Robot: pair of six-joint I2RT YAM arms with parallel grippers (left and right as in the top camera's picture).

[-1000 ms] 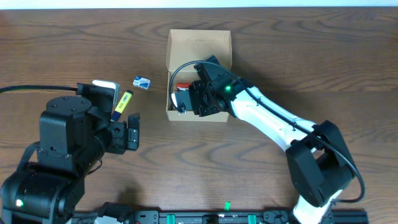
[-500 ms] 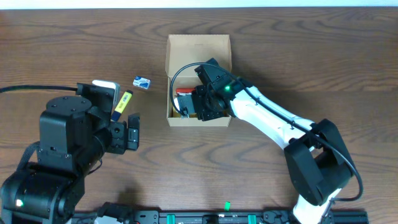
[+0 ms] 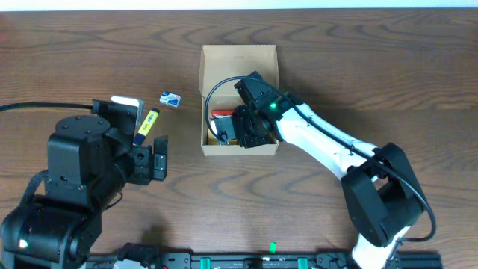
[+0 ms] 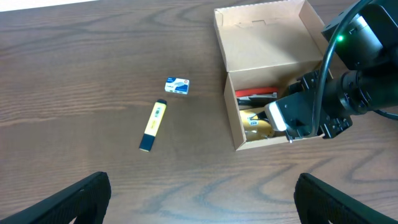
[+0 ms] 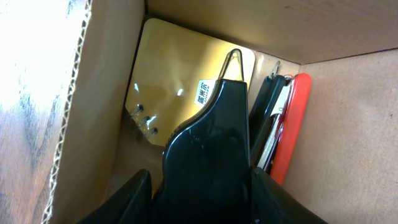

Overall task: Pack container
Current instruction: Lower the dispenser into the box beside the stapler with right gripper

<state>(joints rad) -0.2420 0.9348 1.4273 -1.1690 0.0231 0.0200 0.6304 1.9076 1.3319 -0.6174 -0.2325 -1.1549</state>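
The container [image 3: 239, 56] is a tan cardboard box with its flap lid open, at the table's middle back; it also shows in the left wrist view [image 4: 267, 37]. My right gripper [image 3: 237, 133] is down inside it, shut on a black binder clip [image 5: 211, 143] with a wire handle. Under the clip lies a gold flat item [image 5: 168, 68], and beside it a red item [image 5: 292, 124]. My left gripper [image 3: 158, 159] is open and empty, high over bare table left of the box, with its fingers wide apart [image 4: 74, 199].
A yellow marker [image 3: 146, 127] and a small blue-and-white packet [image 3: 170, 99] lie on the table left of the box. Both show in the left wrist view, the marker [image 4: 153, 125] and the packet [image 4: 177, 86]. A black cable loops over the box.
The box has slid a little toward the table's front with my right gripper in it. The gripper has shifted the same way. The left arm has not moved.
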